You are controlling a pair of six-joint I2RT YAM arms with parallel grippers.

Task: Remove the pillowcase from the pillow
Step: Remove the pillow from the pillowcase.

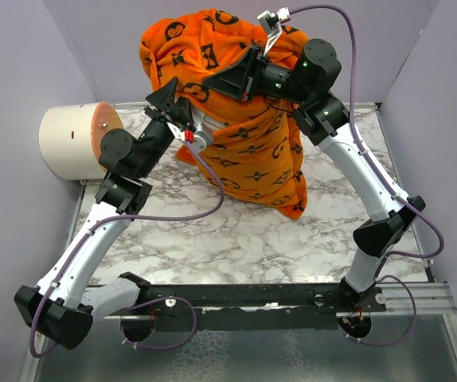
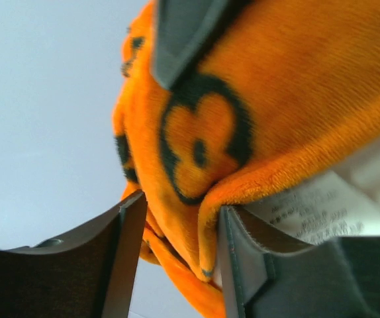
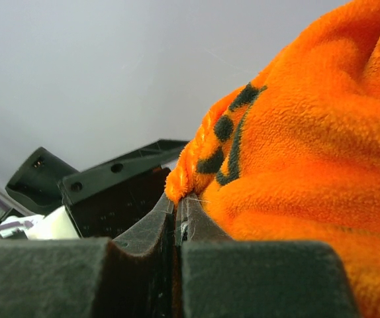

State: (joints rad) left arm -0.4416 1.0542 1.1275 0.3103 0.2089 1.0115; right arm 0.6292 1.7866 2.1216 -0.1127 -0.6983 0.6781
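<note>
The marble-patterned worktop (image 1: 236,231) is boxed in by pale walls on the left, back and right. The bright orange plush pillowcase with black flower and circle motifs (image 1: 252,151) stands bunched in a tall heap at the far edge, close to the back wall. Its lower hem trails toward the right side. A cream cylinder with an orange face (image 1: 73,143) lies against the left wall, just beside the left arm's wrist. Open marble stretches from the heap to the arm bases.

The right arm reaches up and inward. Its end effector (image 3: 177,202) is pinched tight on a fold of orange plush high on the heap.

The left arm is bent forward and up. Its end effector (image 2: 177,212) stands partly open with the pillowcase hem hanging between the fingers. The right-hand finger (image 2: 243,265) touches the fabric; the other stands just apart.

Under that hem a printed white tag (image 2: 309,209) shows, with a blurred strip of the plain white pillow (image 2: 379,162) behind it.
</note>
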